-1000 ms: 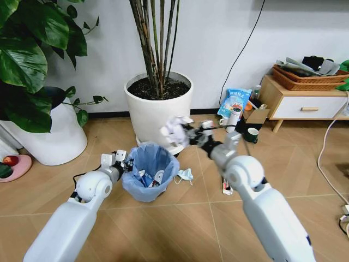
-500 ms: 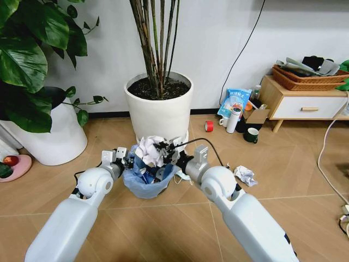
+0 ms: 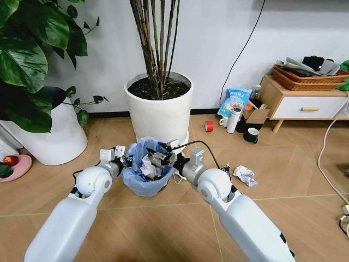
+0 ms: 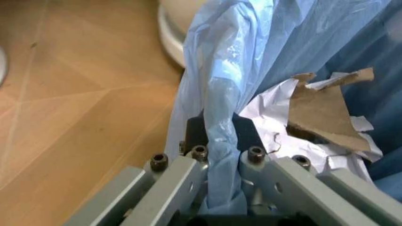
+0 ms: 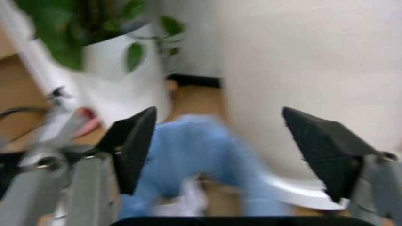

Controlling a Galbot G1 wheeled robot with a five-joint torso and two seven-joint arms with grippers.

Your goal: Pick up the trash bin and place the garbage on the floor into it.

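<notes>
Head view is showing the two large white plant pots (image 3: 158,112) standing against the wall, with the trash bin (image 3: 143,183) sitting on the floor just in front of the nearer one, its light-blue bag (image 3: 136,179) folded over the rim. The left gripper (image 3: 121,158) is holding that bag at the bin's left side; in the left wrist view its fingers (image 4: 188,169) are pinching the bag between them, closed down on it, which I judge is keeping the bin steady and its mouth open for dropping. The right gripper (image 3: 159,159) is hovering right over the bin's mouth, and in the right wrist view its fingers (image 5: 133,141) are standing wide apart with nothing between them, so the load appears to be already released. Crumpled white paper (image 4: 279,117) and a brown cardboard scrap (image 4: 323,113) are lying inside the bag. Outside the bin, more garbage is waiting on the floor: a crumpled white paper ball (image 3: 245,175) to the right, well apart from the bin, and a roll of red tape (image 3: 208,126) farther back near the wall, so the task looks partly done
</notes>
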